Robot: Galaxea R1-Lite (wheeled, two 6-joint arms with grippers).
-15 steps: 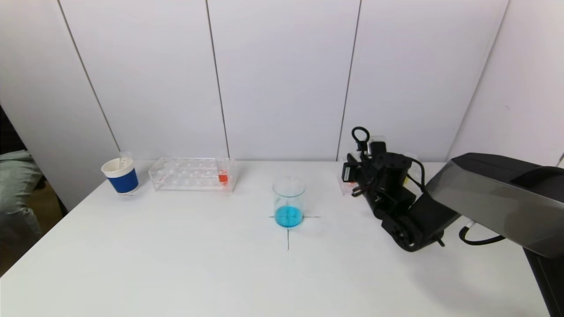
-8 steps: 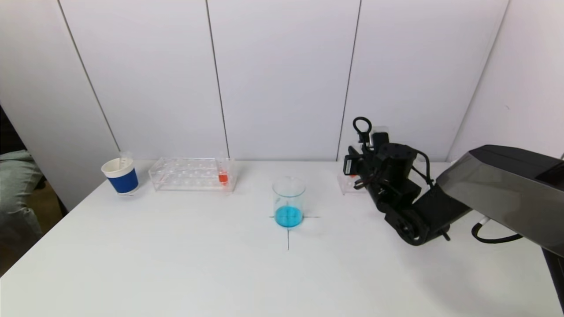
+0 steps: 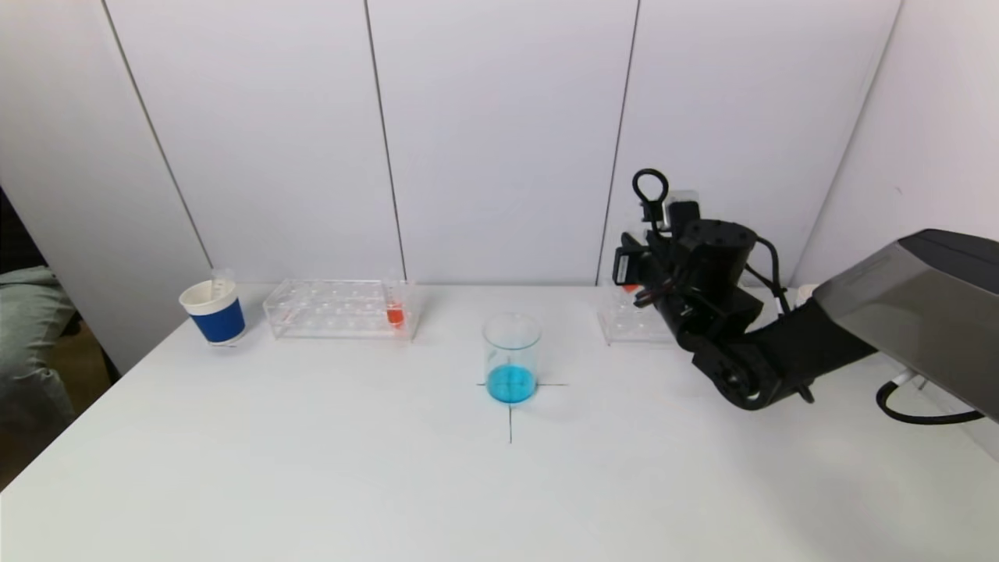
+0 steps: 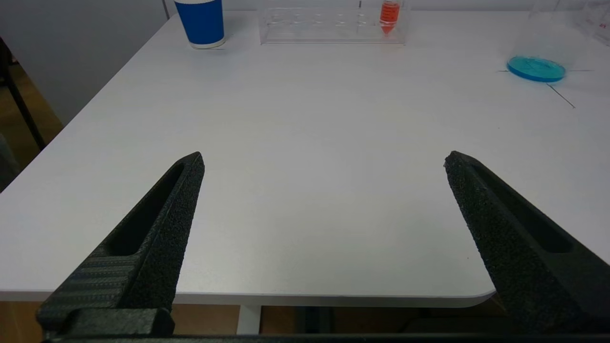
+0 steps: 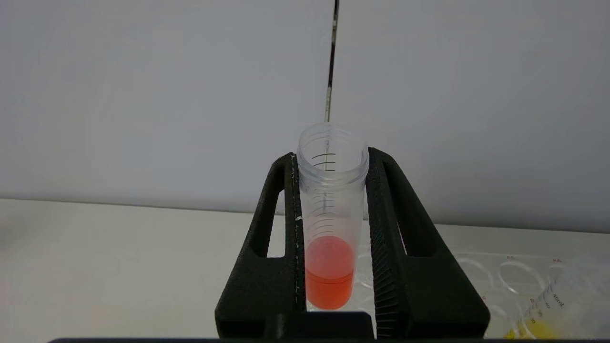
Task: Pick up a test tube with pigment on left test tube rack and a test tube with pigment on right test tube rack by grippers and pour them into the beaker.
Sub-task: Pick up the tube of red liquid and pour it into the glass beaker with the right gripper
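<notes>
My right gripper (image 3: pixel 636 269) (image 5: pixel 332 162) is shut on a clear test tube with orange pigment (image 5: pixel 331 228) and holds it upright above the right rack (image 3: pixel 632 324). The tube's orange liquid (image 3: pixel 629 288) shows beside the gripper. The glass beaker (image 3: pixel 511 357) holds blue liquid at the table's middle, on a cross mark. The left rack (image 3: pixel 339 308) holds an orange-pigment tube (image 3: pixel 395 311) at its right end; this tube also shows in the left wrist view (image 4: pixel 389 14). My left gripper (image 4: pixel 324 159) is open and empty, well above the table's near edge.
A blue and white paper cup (image 3: pixel 213 311) with a clear tube in it stands left of the left rack. A tube with yellow pigment (image 5: pixel 548 309) sits in the right rack. White wall panels stand close behind the racks.
My right gripper has risen with the orange tube, lifting it up out of the right rack. The left arm has not moved.
</notes>
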